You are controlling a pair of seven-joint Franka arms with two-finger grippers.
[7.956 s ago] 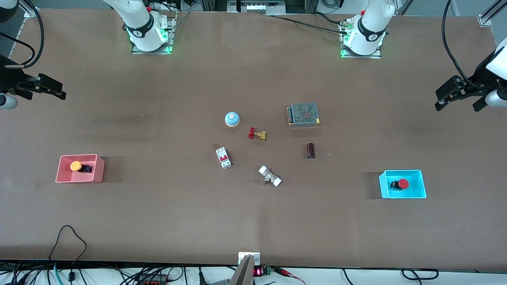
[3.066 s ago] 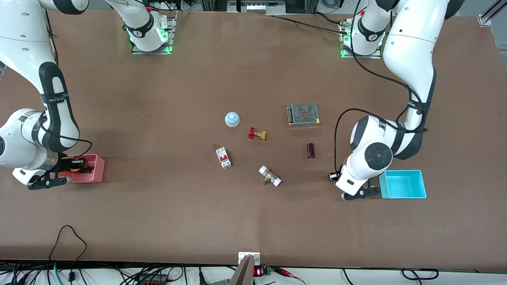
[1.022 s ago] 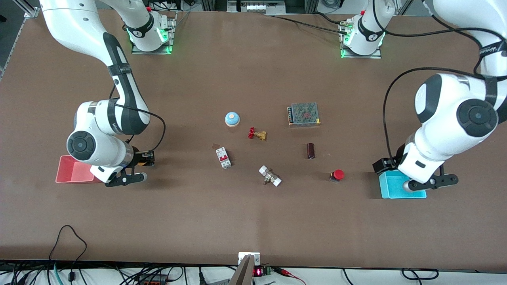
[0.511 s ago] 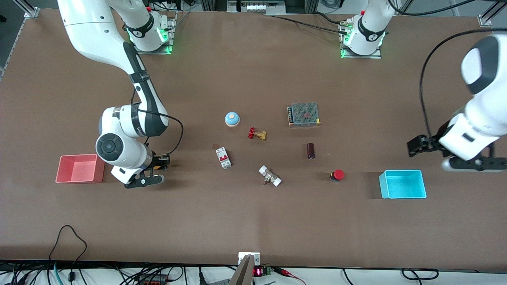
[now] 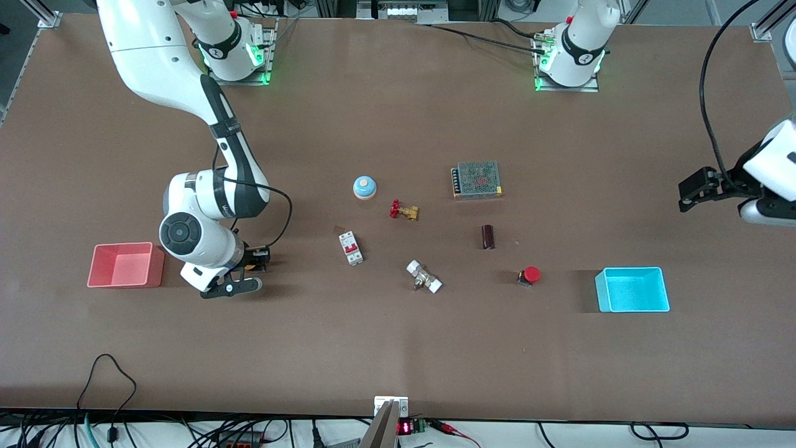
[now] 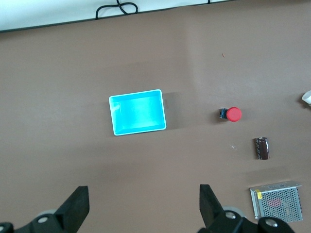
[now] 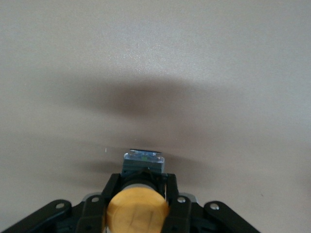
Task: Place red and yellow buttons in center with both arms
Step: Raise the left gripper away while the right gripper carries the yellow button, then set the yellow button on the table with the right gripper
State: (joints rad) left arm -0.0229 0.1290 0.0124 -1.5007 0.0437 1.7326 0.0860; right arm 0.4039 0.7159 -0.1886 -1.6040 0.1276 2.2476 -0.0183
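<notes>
The red button (image 5: 530, 274) rests on the brown tabletop (image 5: 398, 336) between the dark cylinder and the cyan bin; it also shows in the left wrist view (image 6: 233, 114). My right gripper (image 5: 254, 258) is shut on the yellow button (image 7: 137, 211), low over the table between the pink bin and the circuit breaker. In the front view the arm hides most of that button. My left gripper (image 5: 699, 186) is open and empty, up in the air at the left arm's end of the table; its fingers (image 6: 80, 206) stand wide apart.
An empty cyan bin (image 5: 631, 289) and an empty pink bin (image 5: 124, 264) stand at the two ends. In the middle lie a blue-domed button (image 5: 364, 186), a red-handled valve (image 5: 403, 211), a circuit breaker (image 5: 350, 247), a white fitting (image 5: 424, 277), a dark cylinder (image 5: 488, 236) and a mesh power supply (image 5: 477, 179).
My right gripper has carried the yellow button a little farther from the pink bin toward the middle. My left arm has risen and drawn back toward its table end.
</notes>
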